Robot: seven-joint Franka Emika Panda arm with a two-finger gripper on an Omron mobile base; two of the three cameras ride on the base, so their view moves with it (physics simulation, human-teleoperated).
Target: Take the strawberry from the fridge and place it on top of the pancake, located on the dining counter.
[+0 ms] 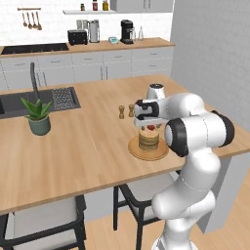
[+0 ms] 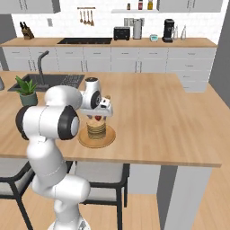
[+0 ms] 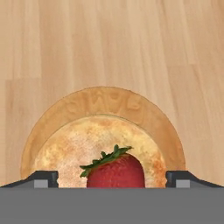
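Resting on one pancake [image 3: 94,151] stack, one strawberry [image 3: 116,171] sits between the pincer's [image 3: 112,178] spread-apart fingertips.

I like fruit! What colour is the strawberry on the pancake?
The strawberry is red with a green leafy top, clearest in the hand view.

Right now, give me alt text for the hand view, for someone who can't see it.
A red strawberry with a green leafy cap sits on a golden pancake, between the open gripper fingertips, which stand clear of it on either side. The pancake rests on a round wooden plate on the light-wood dining counter.
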